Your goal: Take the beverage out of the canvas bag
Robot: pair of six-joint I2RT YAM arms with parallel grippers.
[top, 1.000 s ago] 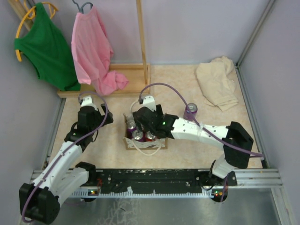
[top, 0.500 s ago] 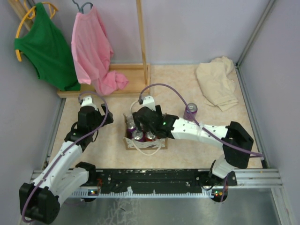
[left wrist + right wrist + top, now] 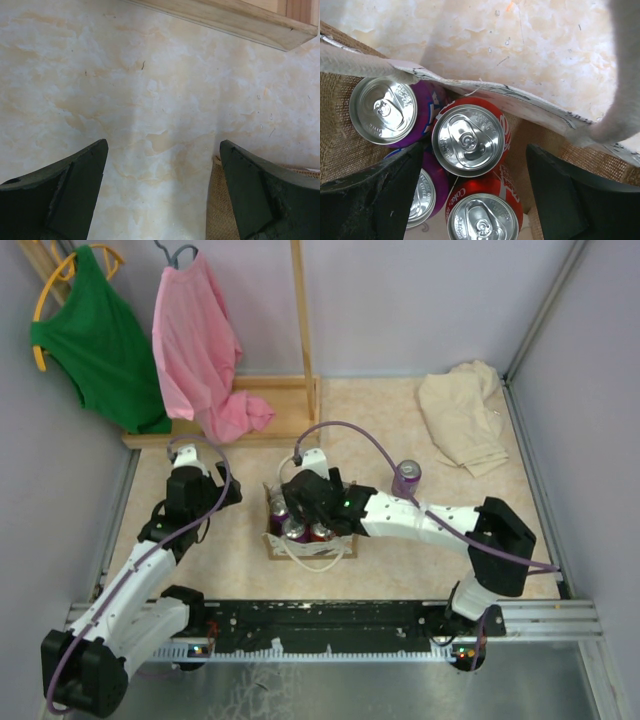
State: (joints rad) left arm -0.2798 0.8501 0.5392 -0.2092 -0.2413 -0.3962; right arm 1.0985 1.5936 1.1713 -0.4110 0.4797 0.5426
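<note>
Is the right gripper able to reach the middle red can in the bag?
Likely yes: the right gripper hangs open astride the red can, top uncovered, though a purple can crowds it.

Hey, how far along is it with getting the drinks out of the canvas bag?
Done: one purple can stands on the table outside the canvas bag. In hand: the right tool hangs open over a red can in the bag, nothing gripped yet. Remaining: four cans sit in the bag. The left tool waits open beside it.

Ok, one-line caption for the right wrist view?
Open right hand above a red cola can, one of four visible in the canvas bag.
</note>
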